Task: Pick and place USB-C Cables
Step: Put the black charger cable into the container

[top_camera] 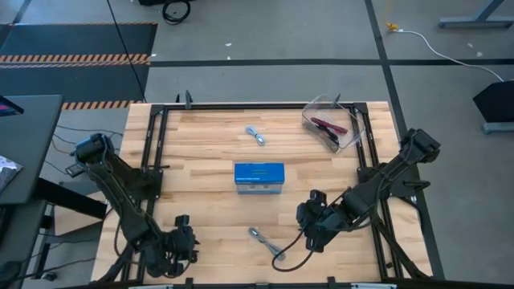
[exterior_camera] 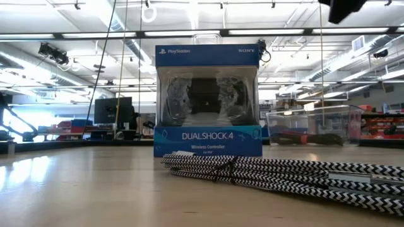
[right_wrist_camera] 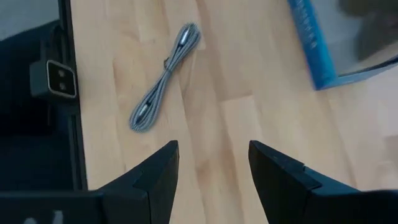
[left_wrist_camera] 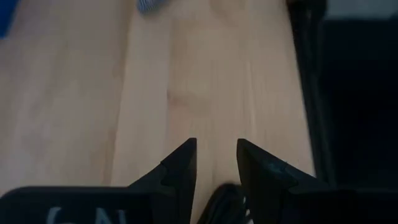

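Right gripper [top_camera: 312,229] hangs with its fingers half open and empty over the table's [top_camera: 201,152] front, the grey cable [top_camera: 267,243] lying just beside it toward the left arm. Left gripper [top_camera: 178,245] waits at the front left corner, fingers narrowly parted, while another cable [top_camera: 256,136] lies beyond the blue box [top_camera: 259,177].

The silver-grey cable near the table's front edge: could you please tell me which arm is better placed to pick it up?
Right, probably. The right gripper hovers close beside the silver-grey cable, jaws open, cable in its wrist view. The left gripper sits farther off.

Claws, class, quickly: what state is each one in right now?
Left claw: open a little, holding nothing, low over a black cable.
Right claw: open, empty, near the silver-grey cable.
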Tool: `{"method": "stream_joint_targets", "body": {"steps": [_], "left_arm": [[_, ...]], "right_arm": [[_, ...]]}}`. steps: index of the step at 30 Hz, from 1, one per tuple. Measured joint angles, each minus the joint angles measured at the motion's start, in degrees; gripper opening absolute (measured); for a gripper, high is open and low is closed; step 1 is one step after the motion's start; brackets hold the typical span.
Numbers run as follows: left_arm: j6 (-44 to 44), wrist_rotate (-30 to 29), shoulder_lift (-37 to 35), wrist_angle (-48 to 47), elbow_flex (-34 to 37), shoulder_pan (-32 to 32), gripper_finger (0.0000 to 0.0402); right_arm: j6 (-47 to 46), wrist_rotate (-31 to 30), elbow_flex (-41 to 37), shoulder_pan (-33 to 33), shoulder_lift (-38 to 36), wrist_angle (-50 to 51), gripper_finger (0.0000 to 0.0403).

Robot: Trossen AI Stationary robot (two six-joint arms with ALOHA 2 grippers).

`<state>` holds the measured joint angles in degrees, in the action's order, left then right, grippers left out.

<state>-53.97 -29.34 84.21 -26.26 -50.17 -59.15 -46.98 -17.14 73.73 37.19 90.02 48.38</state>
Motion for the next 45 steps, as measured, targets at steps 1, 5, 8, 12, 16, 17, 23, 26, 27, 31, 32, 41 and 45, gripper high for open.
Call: {"method": "stream_joint_targets", "body": {"steps": [1, 5, 8, 12, 16, 17, 23, 26, 27, 31, 32, 41, 45], "left_arm": [[0.13, 0.9, 0.86, -0.62, 0.0, -0.22, 0.0121], [0.36, 4.72, 3.87, -4.65, -0.02, -0.56, 0.0121], [0.39, 8.44, 4.57, -7.41, -0.02, -0.56, 0.0121], [0.71, 10.71, 4.34, -12.66, -2.32, -0.61, 0.0121], [2.1, 13.41, 4.28, -22.76, -7.88, -1.37, 0.0121], [2.14, 14.01, 4.26, -23.79, -8.85, -1.59, 0.0121], [2.15, 22.56, 4.61, -24.05, -9.94, -2.95, 0.0121], [1.85, 24.07, 4.7, -24.91, -9.92, -3.92, 0.0121], [1.91, 24.08, 4.7, -24.82, -9.92, -4.16, 0.0121], [4.63, 23.46, 4.7, -27.14, -9.78, -4.73, 0.0122], [5.87, 23.4, 4.7, -27.27, -9.6, -4.78, 0.0125], [12.4, 25.54, 4.72, -29.85, -9.38, -5.76, 0.0217], [14.25, 24.12, 6.13, -30.66, -9.38, -6.22, 0.0261]], "right_arm": [[-0.01, 0.58, 0.0, 0.0, 0.59, -0.23, 0.02], [-0.03, 1.99, 0.0, 0.0, 2.53, -0.83, 0.02], [-0.05, 3.0, -0.02, 0.12, 2.86, -1.08, 0.02], [0.01, 3.1, -0.02, 0.17, 2.02, -1.22, 0.02], [0.12, 2.08, -0.02, 0.13, 1.69, -1.09, 0.02], [0.06, 2.07, -0.02, 0.15, 1.7, -1.09, 0.02], [-2.48, 2.01, -0.02, 0.31, 1.72, -1.17, 0.02], [-2.78, 2.05, -0.02, 0.56, 1.72, -1.2, 0.02], [-3.04, 2.03, -0.02, 0.61, 1.72, -1.2, 0.02], [-4.46, 2.39, -0.02, 0.72, 1.73, -1.23, 0.02], [-4.72, 2.68, -0.02, 0.73, 1.74, -1.23, 0.02], [-7.46, 3.35, -0.02, 0.72, 1.74, -1.47, 0.02], [-7.47, 3.22, -0.02, 0.74, 1.74, -2.62, 0.02]]}}
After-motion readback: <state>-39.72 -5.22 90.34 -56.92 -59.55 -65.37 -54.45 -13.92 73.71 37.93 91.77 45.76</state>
